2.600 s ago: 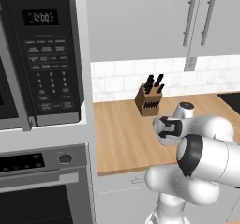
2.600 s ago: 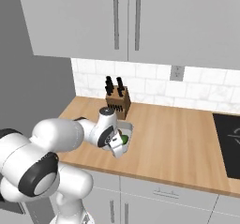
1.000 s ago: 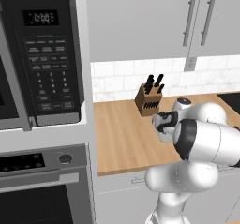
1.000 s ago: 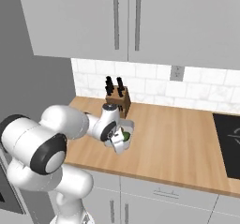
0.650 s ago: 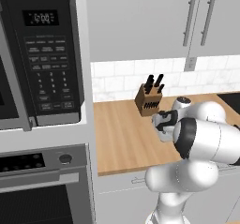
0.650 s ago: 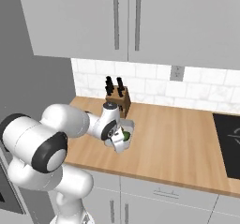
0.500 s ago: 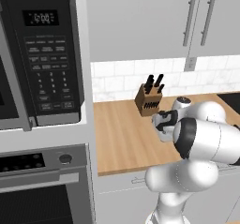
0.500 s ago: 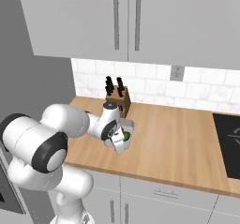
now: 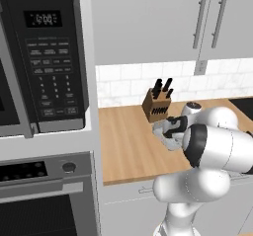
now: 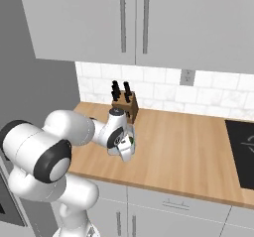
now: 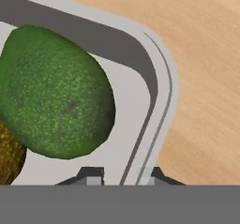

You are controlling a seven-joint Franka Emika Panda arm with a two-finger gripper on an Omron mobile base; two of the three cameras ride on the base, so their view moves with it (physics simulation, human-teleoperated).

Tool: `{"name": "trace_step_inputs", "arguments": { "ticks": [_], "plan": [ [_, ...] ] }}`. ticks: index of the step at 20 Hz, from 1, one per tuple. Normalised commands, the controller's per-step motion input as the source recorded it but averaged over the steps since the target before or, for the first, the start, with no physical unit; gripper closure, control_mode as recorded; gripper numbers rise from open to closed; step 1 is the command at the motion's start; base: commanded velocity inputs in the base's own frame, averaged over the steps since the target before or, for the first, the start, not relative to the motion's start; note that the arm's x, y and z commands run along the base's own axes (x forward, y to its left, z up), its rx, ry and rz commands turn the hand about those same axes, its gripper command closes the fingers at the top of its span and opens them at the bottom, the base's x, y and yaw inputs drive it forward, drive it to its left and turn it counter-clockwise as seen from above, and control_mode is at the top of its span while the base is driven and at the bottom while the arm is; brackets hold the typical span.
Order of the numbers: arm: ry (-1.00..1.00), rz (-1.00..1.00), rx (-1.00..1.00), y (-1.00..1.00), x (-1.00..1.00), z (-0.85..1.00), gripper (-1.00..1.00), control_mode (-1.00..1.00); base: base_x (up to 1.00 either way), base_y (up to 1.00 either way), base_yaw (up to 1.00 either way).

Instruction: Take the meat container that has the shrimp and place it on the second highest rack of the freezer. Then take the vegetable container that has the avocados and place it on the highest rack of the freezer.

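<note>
Wooden counter (image 10: 188,142) running under grey upper cabinets (image 10: 139,18), white tile backsplash behind. Knife block (image 10: 124,103) parked at the back of the counter, just behind the working spot, near but not touching. Black cooktop (image 10: 243,151) off at the far right edge, well apart. From the left base camera: microwave (image 9: 44,57) stacked over an oven (image 9: 44,190) on the left side, separated from the counter by a pale panel.

Arm bent hard at the elbow, forearm reaching across low over the counter, wrist tipped downward so the gripper (image 11: 121,174) points at the surface. Big white shoulder joint blocking much of the counter front from both base cameras.

Vegetable container (image 11: 159,101), a pale grey tray, sitting on the wood in front of the knife block. Green avocado (image 11: 56,94) inside, a sliver of the brown avocado (image 11: 8,155) next to it at the edge of the hand camera. Fingertips (image 11: 91,174) pinched on either side of the tray's rim wall near a rounded corner, narrow gap, clamped onto it.
</note>
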Motion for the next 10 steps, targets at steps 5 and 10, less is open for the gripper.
{"name": "trace_step_inputs", "arguments": {
  "ticks": [5,10],
  "plan": [
    [-0.01,-0.01,0.0,-0.01,-0.32,0.11,1.0,-1.0,0.0,0.0,0.0],
    [-0.05,-0.1,0.02,-0.05,-0.6,0.78,1.0,-1.0,0.0,0.0,0.0]
  ]
}}
